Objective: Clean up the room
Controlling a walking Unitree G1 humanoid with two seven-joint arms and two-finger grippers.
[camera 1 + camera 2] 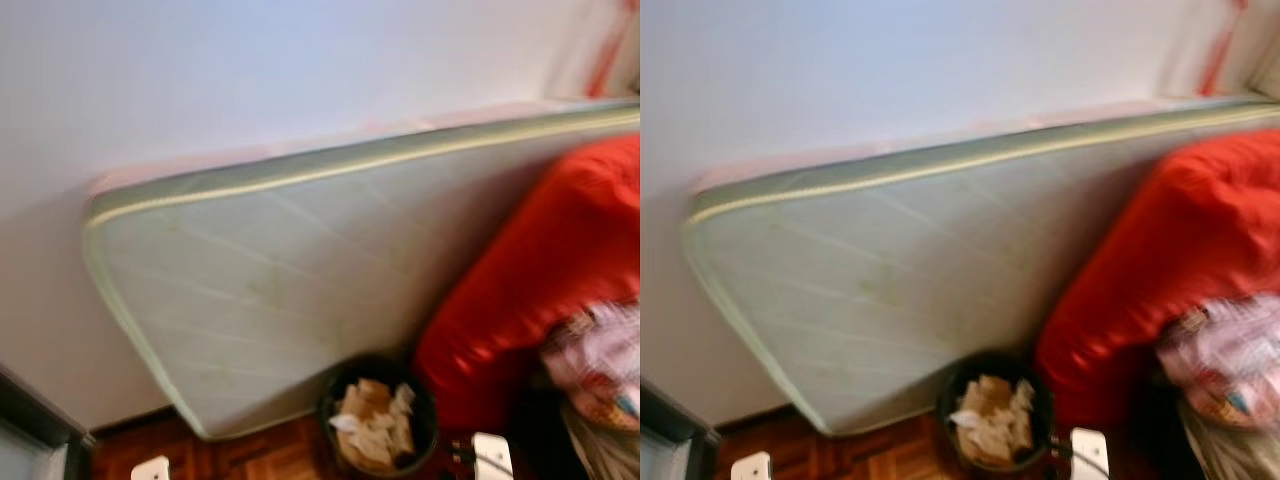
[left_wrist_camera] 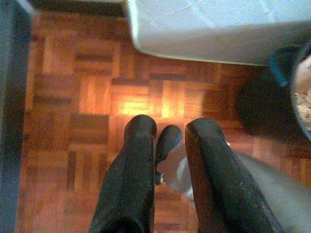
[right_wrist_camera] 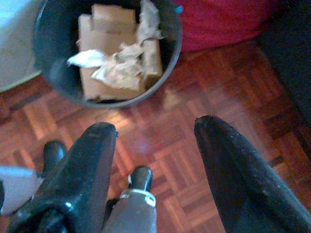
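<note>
A black bin [image 1: 378, 412] stands on the parquet floor against the foot of a mattress, holding cardboard pieces [image 3: 109, 58] and crumpled paper [image 3: 121, 68]. My right gripper [image 3: 155, 125] hangs open over bare floor just short of the bin [image 3: 53, 73], with nothing between its fingers. My left gripper [image 2: 171, 124] is lower and to the left over the parquet, fingers a little apart and holding nothing. A white piece of each wrist shows at the bottom edge of the left eye view, the left wrist [image 1: 150, 468] and the right wrist [image 1: 492, 455].
A pale green mattress [image 1: 300, 280] leans on its side against the white wall. Red bedding [image 1: 540, 280] is heaped to the right of the bin, with a patterned bag [image 1: 600, 365] beside it. A dark frame [image 1: 35, 420] stands at the far left.
</note>
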